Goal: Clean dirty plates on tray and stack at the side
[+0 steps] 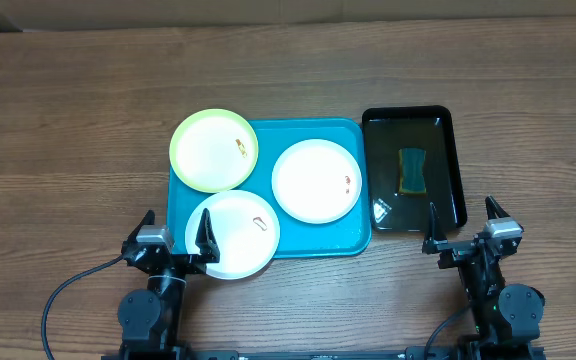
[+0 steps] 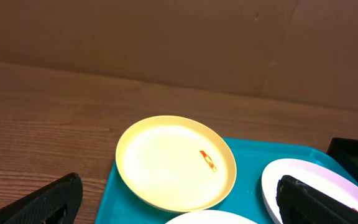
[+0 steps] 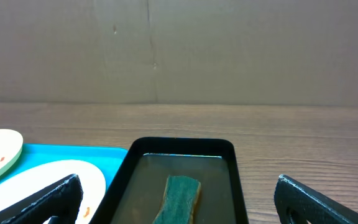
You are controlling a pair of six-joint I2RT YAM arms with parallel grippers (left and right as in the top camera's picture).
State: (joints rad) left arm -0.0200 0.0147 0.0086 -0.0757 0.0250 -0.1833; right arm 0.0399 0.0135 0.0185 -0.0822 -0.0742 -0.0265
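Note:
A turquoise tray (image 1: 353, 240) holds three plates. The yellow-green rimmed plate (image 1: 213, 150) lies at its far left corner with a small reddish smear; it also shows in the left wrist view (image 2: 166, 165). A white plate (image 1: 316, 180) with a smear lies at the right. Another white plate (image 1: 238, 235) overhangs the near edge. My left gripper (image 1: 175, 235) is open and empty at the tray's near left corner. My right gripper (image 1: 465, 232) is open and empty at the near end of the black tray.
A glossy black tray (image 1: 451, 150) right of the turquoise tray holds water and a green sponge (image 1: 412, 171), also in the right wrist view (image 3: 179, 198). A cardboard wall stands behind the wooden table. A black cable (image 1: 68, 290) trails left of the left arm.

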